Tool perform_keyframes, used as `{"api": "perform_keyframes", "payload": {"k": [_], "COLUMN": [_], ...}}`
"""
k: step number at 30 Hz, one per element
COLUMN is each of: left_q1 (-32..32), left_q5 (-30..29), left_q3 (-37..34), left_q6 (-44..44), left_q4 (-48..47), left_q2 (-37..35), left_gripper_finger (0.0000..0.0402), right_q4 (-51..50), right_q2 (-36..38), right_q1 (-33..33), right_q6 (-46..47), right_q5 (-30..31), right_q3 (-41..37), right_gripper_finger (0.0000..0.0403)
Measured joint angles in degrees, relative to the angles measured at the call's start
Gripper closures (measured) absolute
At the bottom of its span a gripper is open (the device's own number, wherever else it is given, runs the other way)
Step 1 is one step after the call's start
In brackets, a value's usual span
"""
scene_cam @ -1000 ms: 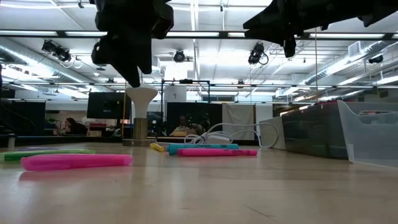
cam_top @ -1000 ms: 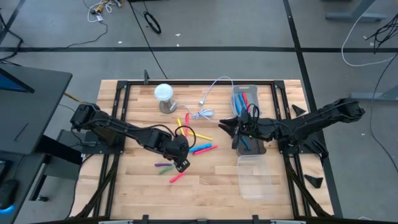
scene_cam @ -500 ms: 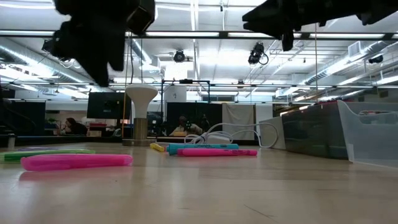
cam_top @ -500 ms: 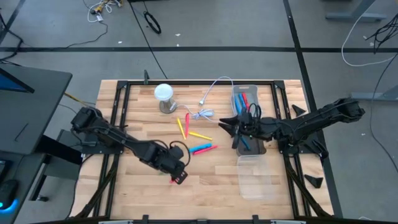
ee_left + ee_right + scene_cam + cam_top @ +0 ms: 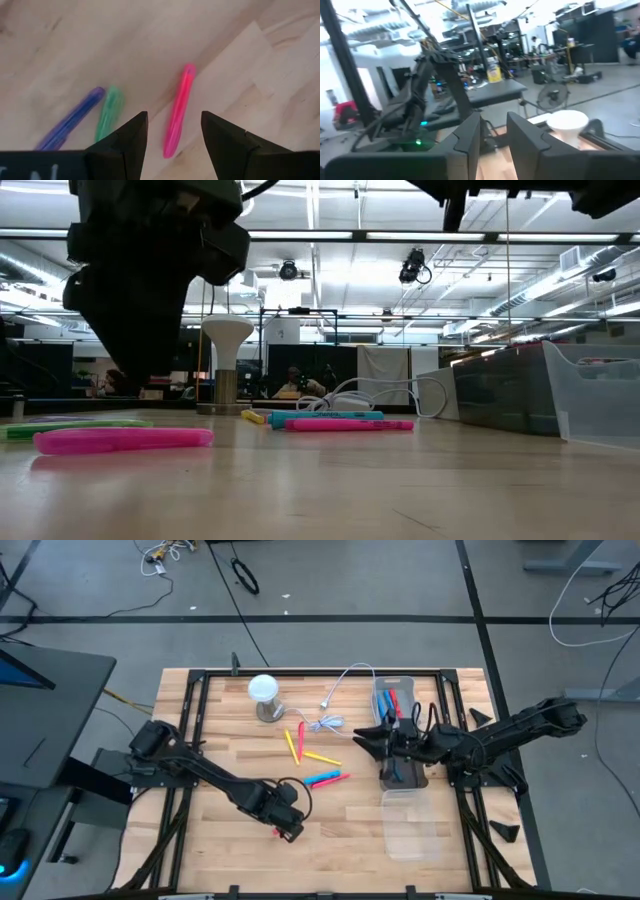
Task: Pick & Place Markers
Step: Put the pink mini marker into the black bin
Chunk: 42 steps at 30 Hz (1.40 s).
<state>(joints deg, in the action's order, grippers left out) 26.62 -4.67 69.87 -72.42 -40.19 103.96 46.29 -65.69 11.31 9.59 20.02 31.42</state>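
1. High view, against a second ago: left gripper [image 5: 288, 828] now off the middle cluster of markers and down over the pink marker [image 5: 278, 831], the loose pink one farthest from the bin [image 5: 397, 690]; right gripper [image 5: 381, 740] barely shifted, hovering at the bin's near edge.
2. Left wrist view: fingers [image 5: 131, 142] spread, straddling the pink marker [image 5: 178, 116] on bare wood; nothing pinched yet; green marker [image 5: 110, 112] and purple marker [image 5: 75, 120] just beside it, on the side away from the bin.
3. Right wrist view: fingers [image 5: 465, 145] a narrow gap apart, nothing visible between them.
4. Inside the bin: blue and red markers already lying; yellow, red, blue and pink ones loose between the bin and the white lamp [image 5: 263, 690].
5. Meaning, as a judgement: approach done, descent and closing on the pink marker next; most of the sorting still ahead.
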Motion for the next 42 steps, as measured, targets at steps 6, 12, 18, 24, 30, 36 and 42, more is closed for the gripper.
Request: {"api": "perform_keyframes", "payload": {"k": [6,12,18,24,30,36,42], "left_q1": [0.59,1.27,1.91,1.98,2.09,2.04,2.04], "left_q5": [2.0,2.7,2.45,3.17,0.35,-0.43,-1.63], "left_q3": [0.0,0.07,0.04,0.28,0.18,0.11,0.17], "left_q6": [0.02,0.02,-0.33,1.9,3.18,4.38,4.16], "left_q4": [2.38,3.92,4.77,5.31,5.04,3.78,1.45], "left_q2": [1.41,2.71,4.43,7.06,6.93,6.93,6.93], "left_gripper_finger": [0.0209,0.0209,0.0209,0.0209,0.0224,0.0283,0.036], "right_q4": [0.44,0.39,1.38,1.66,1.7,1.7,1.7], "right_q2": [0.0,0.0,0.0,0.0,0.0,0.0,0.0], "right_q1": [0.0,0.0,0.0,0.0,0.0,0.0,0.04], "right_q6": [0.0,0.0,0.42,0.43,0.43,5.13,18.14], "right_q5": [-1.55,-1.58,-1.58,-1.56,-1.56,-1.55,-1.55], "right_q3": [0.0,0.0,0.0,0.0,0.0,0.0,0.0], "right_gripper_finger": [0.0303,0.0303,0.0303,0.0303,0.0303,0.0303,0.0303]}}
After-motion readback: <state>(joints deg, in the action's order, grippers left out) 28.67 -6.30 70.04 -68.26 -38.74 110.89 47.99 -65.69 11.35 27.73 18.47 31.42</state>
